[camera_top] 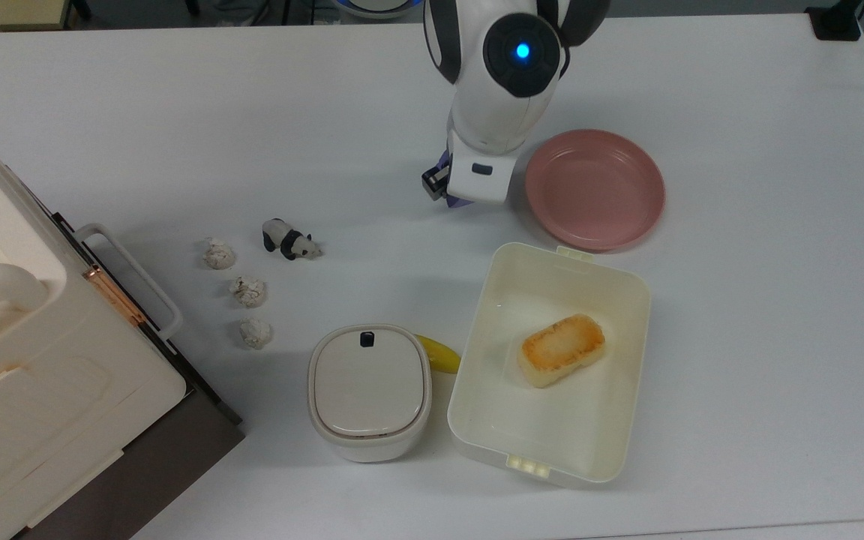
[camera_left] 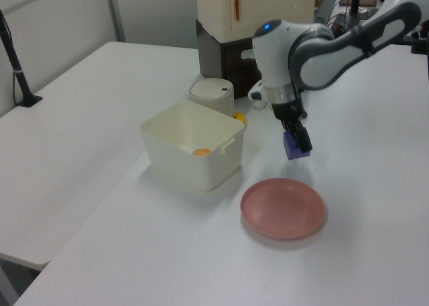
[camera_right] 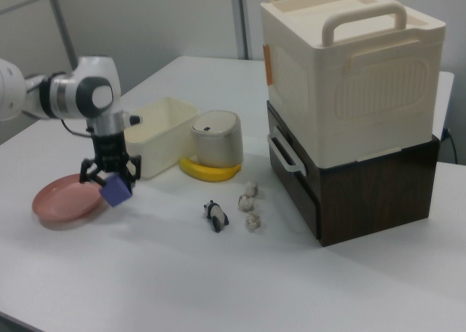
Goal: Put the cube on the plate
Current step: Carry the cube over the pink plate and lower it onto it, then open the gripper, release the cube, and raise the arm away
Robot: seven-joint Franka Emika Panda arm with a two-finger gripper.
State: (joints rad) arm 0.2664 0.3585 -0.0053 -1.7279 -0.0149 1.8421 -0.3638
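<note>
While the arm hangs over the white table (camera_top: 739, 360), the gripper (camera_right: 109, 178) has its two fingers clamped on the cube (camera_right: 116, 190), a little blue-purple block. It's clearly up off the tabletop, with its shadow sitting on the table below it in the left view. In the right view the cube looks tilted, one corner pointing down, and it sits right at the edge of the pink plate (camera_right: 62, 201), over the table and not over the plate. From the top view you barely see it, just a sliver of purple (camera_top: 443, 161) poking out beside the arm's white wrist, just off the plate's (camera_top: 595, 189) rim on the top view's left.

The plate itself has nothing on it. Just below it in the top view is the cream tub (camera_top: 612, 300) with a toasted bread-like block (camera_top: 561, 349) lying inside. Beside the tub on the top view's left stands a small lidded container (camera_top: 369, 390), and a banana (camera_top: 439, 354) peeks out between the two.

Further over on the top view's left there's a tiny panda figure (camera_top: 290, 240) and three pale crumbly lumps (camera_top: 248, 291) in a rough row, well apart from the gripper. The big cream box with handles (camera_right: 349, 70) is stacked on a dark brown cabinet (camera_right: 364, 190) at the table's edge.
</note>
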